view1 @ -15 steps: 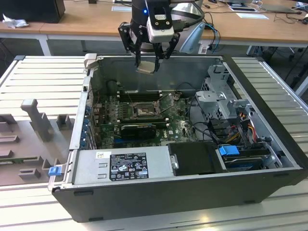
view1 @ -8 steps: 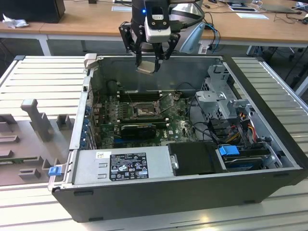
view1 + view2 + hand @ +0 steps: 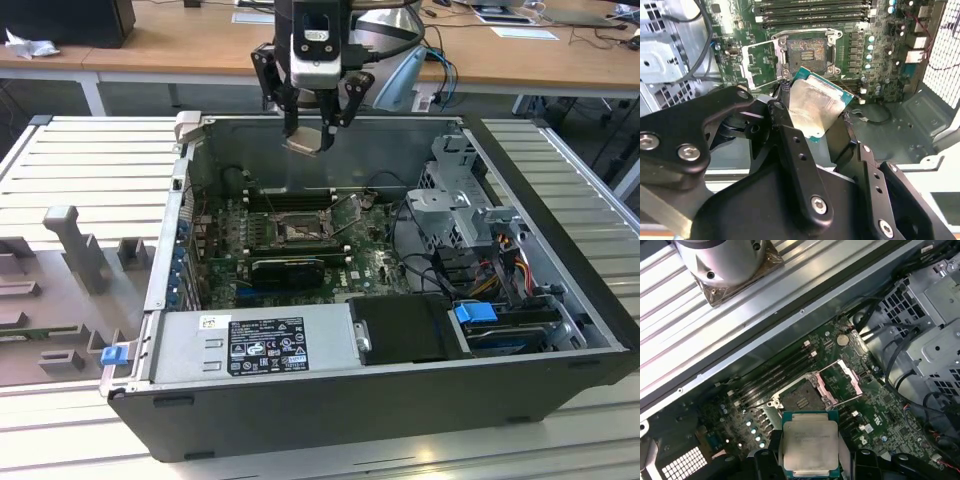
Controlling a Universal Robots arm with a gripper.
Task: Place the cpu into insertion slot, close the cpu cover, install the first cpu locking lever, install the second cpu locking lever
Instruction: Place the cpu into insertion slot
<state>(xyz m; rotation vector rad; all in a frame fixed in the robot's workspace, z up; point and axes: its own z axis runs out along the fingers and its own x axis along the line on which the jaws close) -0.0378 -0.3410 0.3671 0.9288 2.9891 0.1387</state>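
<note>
Pinches the small flat square cpu [image 3: 815, 107] with silvery-grey metal top, tilted, between the black fingers [image 3: 790, 142] of the gripper [image 3: 312, 130]. Hangs well above the square black-rimmed insertion slot [image 3: 801, 400], bare in the green circuit board [image 3: 877, 417], with the thin silver cpu cover [image 3: 840, 380] standing open beside it, inside the open dark computer case [image 3: 400, 400] on the ribbed metal bench [image 3: 90, 150].
</note>
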